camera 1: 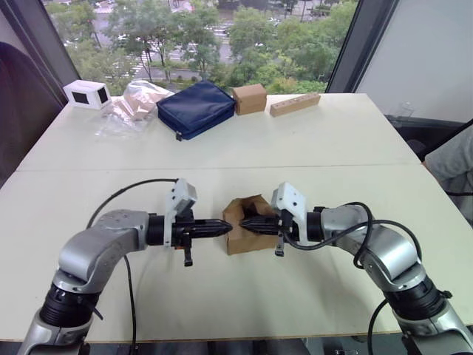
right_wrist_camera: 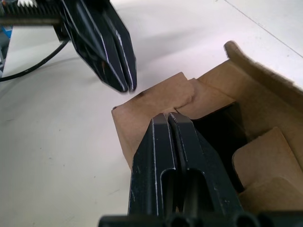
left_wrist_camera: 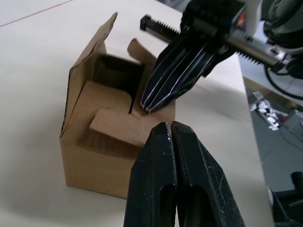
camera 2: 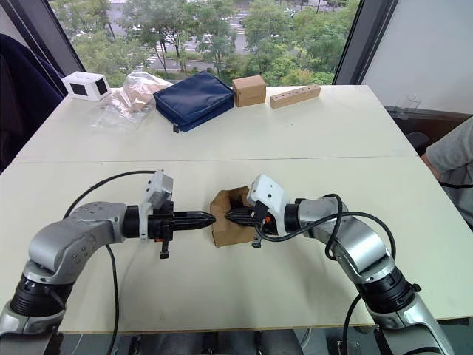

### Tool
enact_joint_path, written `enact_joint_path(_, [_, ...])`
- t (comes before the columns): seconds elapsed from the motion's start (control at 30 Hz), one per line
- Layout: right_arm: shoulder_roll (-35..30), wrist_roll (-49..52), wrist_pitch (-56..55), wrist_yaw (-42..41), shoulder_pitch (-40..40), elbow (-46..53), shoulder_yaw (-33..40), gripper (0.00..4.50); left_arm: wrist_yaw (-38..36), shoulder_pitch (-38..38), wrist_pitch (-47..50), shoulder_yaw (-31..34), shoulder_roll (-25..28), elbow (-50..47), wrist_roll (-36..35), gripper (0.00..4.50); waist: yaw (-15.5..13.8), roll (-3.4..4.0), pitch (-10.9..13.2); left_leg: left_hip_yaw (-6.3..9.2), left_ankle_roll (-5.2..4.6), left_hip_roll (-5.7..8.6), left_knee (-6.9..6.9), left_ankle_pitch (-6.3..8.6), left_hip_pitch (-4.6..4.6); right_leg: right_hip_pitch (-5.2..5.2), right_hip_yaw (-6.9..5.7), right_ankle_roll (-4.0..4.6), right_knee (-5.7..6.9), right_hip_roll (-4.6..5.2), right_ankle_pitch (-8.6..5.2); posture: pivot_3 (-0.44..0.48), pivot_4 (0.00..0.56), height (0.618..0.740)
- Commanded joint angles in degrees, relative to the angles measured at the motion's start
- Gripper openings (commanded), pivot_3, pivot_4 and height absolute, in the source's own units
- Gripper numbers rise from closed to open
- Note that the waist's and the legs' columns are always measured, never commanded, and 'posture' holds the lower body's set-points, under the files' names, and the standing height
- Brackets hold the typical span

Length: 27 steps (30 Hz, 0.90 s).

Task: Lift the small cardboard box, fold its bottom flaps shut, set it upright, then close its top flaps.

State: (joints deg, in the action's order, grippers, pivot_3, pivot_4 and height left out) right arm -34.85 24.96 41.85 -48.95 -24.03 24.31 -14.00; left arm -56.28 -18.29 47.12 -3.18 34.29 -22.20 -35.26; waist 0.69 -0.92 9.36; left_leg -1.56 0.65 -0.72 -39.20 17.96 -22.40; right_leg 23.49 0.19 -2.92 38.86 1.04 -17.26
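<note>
**A:** While the small plain brown cardboard box [camera 1: 247, 224] sat on the pale white table [camera 1: 222, 148] right between the two arms, what were the grippers up to? From the head views I could see the left gripper [camera 1: 224, 226] coming in at one side of it and the right gripper [camera 1: 244, 221] over its open end.

**B:** Yeah, both were pinched closed, holding nothing. My guess is they were being used as pokers, not clamps, since flaps fold easier with a push from a closed tip.

**A:** And the left wrist view?

**B:** There the box stood upright on the table with the top flaps [left_wrist_camera: 118, 125] partly in. One flap lay folded across the opening, another stood up at the far side. The right gripper [left_wrist_camera: 151, 106] was pressing down near the folded one.

**A:** Right wrist view?

**B:** Same story from the other side. Two flaps met over one corner, and the rest of the opening was dark and uncovered. The left gripper [right_wrist_camera: 127, 87] hovered just beside the box's edge, not touching it.
</note>
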Motion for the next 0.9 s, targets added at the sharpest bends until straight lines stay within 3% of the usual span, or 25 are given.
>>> enact_joint_path(0.03, [0.1,0.3,-1.3,0.0,-1.0,0.5,1.8,0.0,0.3,-0.3,-3.0,-0.9,0.1,0.4,1.3,0.06,0.0,0.0,0.0,0.0,0.0,0.0,0.0,0.0,0.0,0.0,0.0,0.0,0.0,0.0,0.0,0.0,0.15,0.74])
enact_joint_path(0.13, [0.5,1.0,-0.9,0.6,-1.0,1.2,2.6,0.0,0.0,-0.3,-4.6,-2.1,0.1,1.6,2.4,0.06,0.0,0.0,0.0,0.0,0.0,0.0,0.0,0.0,0.0,0.0,0.0,0.0,0.0,0.0,0.0,0.0,0.15,0.74])
enact_joint_path(0.2, [2.7,6.9,2.5,1.6,-1.8,2.7,6.7,0.0,-0.1,-0.3,-5.1,-2.7,0.1,1.9,2.6,0.06,0.0,0.0,0.0,0.0,0.0,0.0,0.0,0.0,0.0,0.0,0.0,0.0,0.0,0.0,0.0,0.0,0.15,0.74])
enact_joint_path(0.43, [0.4,14.9,5.9,-0.8,-10.4,0.5,14.3,0.0,-1.0,-2.0,-6.6,-4.5,-0.6,4.7,2.9,0.06,0.0,0.02,0.0,0.0,0.0,0.0,0.0,0.0,0.0,-0.01,-0.02,0.0,-0.02,0.0,0.0,0.0,0.15,0.74])
enact_joint_path(0.57, [1.7,6.8,0.3,2.5,-12.8,-4.9,10.1,0.0,-0.7,-2.8,-6.9,-4.8,-1.1,5.4,2.9,0.06,0.1,0.02,0.0,0.0,0.0,0.0,0.0,0.0,0.01,-0.01,-0.01,0.0,-0.03,0.0,0.0,0.0,0.15,0.74])
enact_joint_path(0.67, [2.1,-5.5,-7.3,5.3,-14.5,-11.7,1.2,0.0,-0.3,-2.9,-6.8,-5.0,-1.5,5.1,2.8,0.06,0.1,0.02,0.0,-0.01,0.0,0.0,0.01,0.0,0.0,0.0,-0.01,0.0,-0.03,0.01,0.0,0.0,0.15,0.74])
enact_joint_path(0.9, [-0.7,-7.7,-9.6,-1.5,-11.5,-10.6,-2.2,0.0,0.4,-2.7,-6.4,-4.3,-1.3,4.4,2.5,0.06,-0.1,0.02,0.0,-0.01,0.0,0.0,0.02,0.0,-0.07,0.05,-0.02,0.0,-0.02,0.01,0.0,0.0,0.15,0.74])
